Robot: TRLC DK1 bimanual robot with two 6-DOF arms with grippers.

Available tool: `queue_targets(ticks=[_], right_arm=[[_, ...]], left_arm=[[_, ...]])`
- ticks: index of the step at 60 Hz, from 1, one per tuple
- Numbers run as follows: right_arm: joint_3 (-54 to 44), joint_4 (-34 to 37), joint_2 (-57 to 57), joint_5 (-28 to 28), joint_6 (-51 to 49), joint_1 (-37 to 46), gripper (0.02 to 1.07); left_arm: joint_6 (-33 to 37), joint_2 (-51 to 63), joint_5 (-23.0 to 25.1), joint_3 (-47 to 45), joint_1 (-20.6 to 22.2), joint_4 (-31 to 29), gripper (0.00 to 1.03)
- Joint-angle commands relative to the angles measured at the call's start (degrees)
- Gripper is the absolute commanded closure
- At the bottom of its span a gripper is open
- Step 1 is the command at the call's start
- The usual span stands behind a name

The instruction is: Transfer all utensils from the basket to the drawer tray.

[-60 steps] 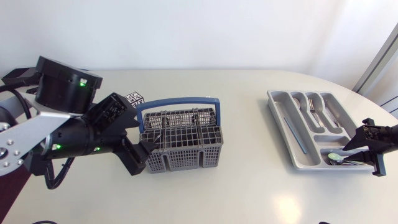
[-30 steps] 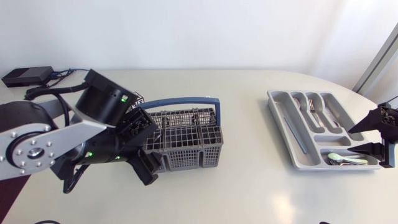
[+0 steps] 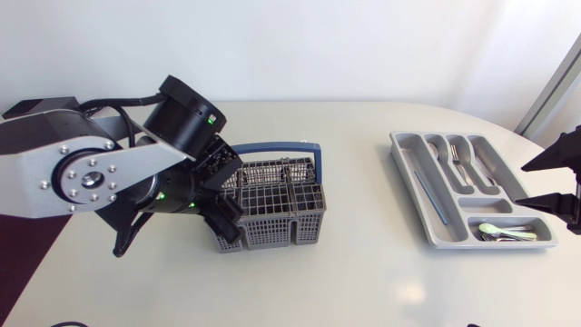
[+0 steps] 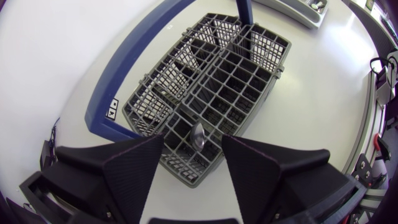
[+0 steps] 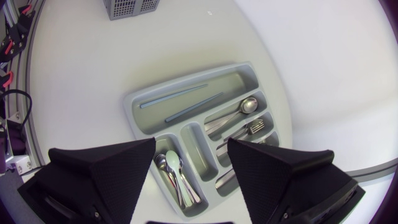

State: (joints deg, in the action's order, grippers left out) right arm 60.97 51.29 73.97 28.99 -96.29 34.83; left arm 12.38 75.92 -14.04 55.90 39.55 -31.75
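Head view and both wrist views: our left gripper (image 4: 193,142) hangs over one end of the grey basket (image 3: 272,207), fingers spread wide, with a single spoon (image 4: 198,135) standing in the cell between them – our right gripper (image 5: 191,144), likewise spread and holding nothing, hovers above the drawer tray (image 5: 134,102), where we see cutlery (image 5: 175,175) lying

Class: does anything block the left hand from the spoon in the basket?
Nothing visible. The open left hand hangs above the spoon, standing in the basket's near compartment; the blue handle lies aside.
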Motion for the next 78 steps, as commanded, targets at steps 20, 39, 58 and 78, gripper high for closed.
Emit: queue_targets(ticks=[20,39,58,78], right_arm=[[-6.7,2.2,-11.7,0.5,6.6,-7.7,0.23],[-8.7,1.8,-13.0,0.5,6.6,-8.8,0.23],[-11.0,1.1,-14.0,0.5,6.5,-9.8,0.23],[-11.7,1.0,-14.0,0.2,7.8,-12.2,0.23]], left_arm=[[-1.0,3.4,-1.4,1.0,-0.6,-1.1,0.74],[-0.8,3.9,-1.5,0.3,-1.1,-0.2,0.97],[-0.3,2.0,-3.9,-0.4,-0.5,1.2,1.0],[3.7,-7.9,-6.4,-6.4,1.8,9.3,1.0]])
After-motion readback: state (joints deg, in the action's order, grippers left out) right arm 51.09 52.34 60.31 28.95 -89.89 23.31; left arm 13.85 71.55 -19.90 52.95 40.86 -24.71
